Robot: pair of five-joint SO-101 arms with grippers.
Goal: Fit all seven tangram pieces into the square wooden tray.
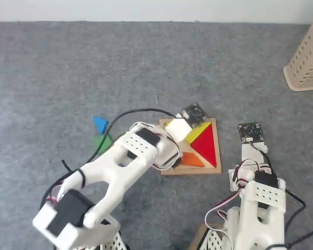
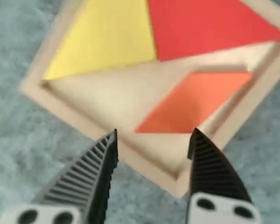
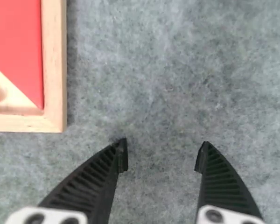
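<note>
While the wooden tray [image 1: 218, 151] sits on the grey tabletop [image 1: 68, 67], two pieces lie outside it, well to its left: a blue piece [image 1: 99, 123] and, just beside that on the side nearer the arms' bases, a green piece [image 1: 101, 141], partly crossed by a black cable [image 1: 112, 125].

The left arm [image 1: 130, 156] stretches from the left over the tray's left half and covers that part in the high view. Its left end effector [image 2: 154, 137] hangs over the tray's rim with the fingers spread wide and nothing between them; in the wrist view the tips frame the orange piece [image 2: 196, 100], without touching it.

Inside the tray are three pieces. A yellow triangle [image 1: 197, 132] lies in the far part. A red triangle [image 1: 207, 145] fills the right side, along the right rim, and meets the yellow one along an edge. The orange piece lies in the near part, close to the near rim. Bare wood shows between the yellow and the orange.

To the right of the tray, apart from it, the right arm [image 1: 258, 192] stands with the right end effector [image 3: 163, 144] over bare tabletop, just off the tray's near right corner, fingers spread and holding nothing.

Far to the tray's right and beyond it stands a beige perforated block [image 1: 305, 57].
</note>
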